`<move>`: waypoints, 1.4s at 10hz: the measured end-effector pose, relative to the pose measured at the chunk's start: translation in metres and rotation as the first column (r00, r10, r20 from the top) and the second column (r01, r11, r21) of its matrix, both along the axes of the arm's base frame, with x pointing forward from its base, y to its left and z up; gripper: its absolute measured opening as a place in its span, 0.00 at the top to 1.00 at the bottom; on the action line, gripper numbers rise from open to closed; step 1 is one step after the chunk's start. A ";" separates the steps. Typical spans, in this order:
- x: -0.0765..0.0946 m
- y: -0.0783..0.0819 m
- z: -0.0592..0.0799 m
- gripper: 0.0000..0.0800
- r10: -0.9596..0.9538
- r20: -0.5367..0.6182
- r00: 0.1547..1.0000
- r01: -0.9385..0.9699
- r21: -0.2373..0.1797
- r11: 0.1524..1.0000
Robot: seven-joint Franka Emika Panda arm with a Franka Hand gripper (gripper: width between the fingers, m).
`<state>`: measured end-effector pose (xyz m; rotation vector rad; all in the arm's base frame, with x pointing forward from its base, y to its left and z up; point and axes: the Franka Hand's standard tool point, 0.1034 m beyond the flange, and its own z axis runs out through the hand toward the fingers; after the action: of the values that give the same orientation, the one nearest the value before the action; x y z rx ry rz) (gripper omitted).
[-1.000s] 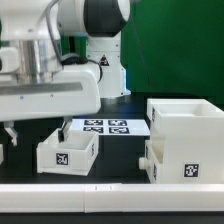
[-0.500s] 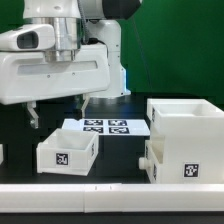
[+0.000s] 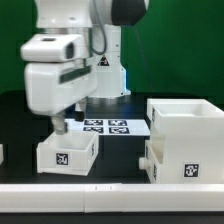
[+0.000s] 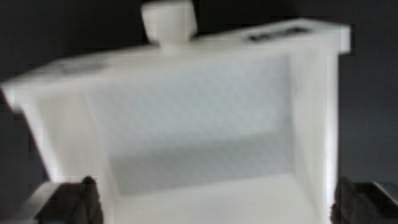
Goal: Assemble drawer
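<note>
The gripper [image 3: 61, 125] is seen poised directly above the loose tray [image 3: 67, 152], which sits on the black table [image 3: 20, 110] toward the exterior view's left, well apart from the casing [image 3: 190, 125] at the exterior view's right. A second tray [image 3: 160, 165] appears already seated in the casing's lower slot, w/ its knob pointing toward the loose one.

In the wrist view the tray [image 4: 187, 120] fills the picture, slightly blurred; its knob [image 4: 166, 22] sticks out from one short wall. The two dark fingertips [image 4: 75, 200] are seen spread apart, one at each side of the tray's far-from-knob end, the left one over the left long wall, the right one at the right wall's outer edge. Nothing is held betw. them. Whether contact w/ the walls is made cannot be told; a small gap seems likely.

The relation that matters: the tray lies straight below the tool, and its long axis (knob end to back end) runs across the line joining the fingers, so a closing would bear on the two long side walls. Judged from this, a short descent and a closing are what is called for next, approx. centred on the width. A skewed grasp is the likely risk, as the pinch falls near one end, not mid-length. The marker board [image 3: 105, 126] lies just behind the tray, untouched.
</note>
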<state>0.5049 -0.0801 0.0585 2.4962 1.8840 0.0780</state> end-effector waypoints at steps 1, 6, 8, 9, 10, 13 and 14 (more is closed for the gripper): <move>-0.010 0.009 -0.004 0.19 0.089 0.017 0.996 -0.089 -0.006 0.996; -0.025 -0.010 -0.025 0.19 0.064 -0.015 0.998 -0.064 -0.006 0.998; -0.041 -0.012 -0.042 0.19 0.057 -0.046 0.997 -0.057 0.003 0.998; -0.044 -0.016 -0.049 0.19 0.054 -0.057 0.997 -0.053 0.006 0.999; -0.042 -0.021 -0.051 0.19 0.049 -0.060 0.997 -0.049 0.008 0.999; -0.041 -0.025 -0.053 0.33 0.043 -0.072 0.996 -0.042 0.013 0.999; -0.041 -0.026 -0.053 0.53 0.042 -0.072 0.996 -0.042 0.013 0.999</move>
<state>0.4637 -0.1060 0.0052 2.5000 1.9687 -0.0014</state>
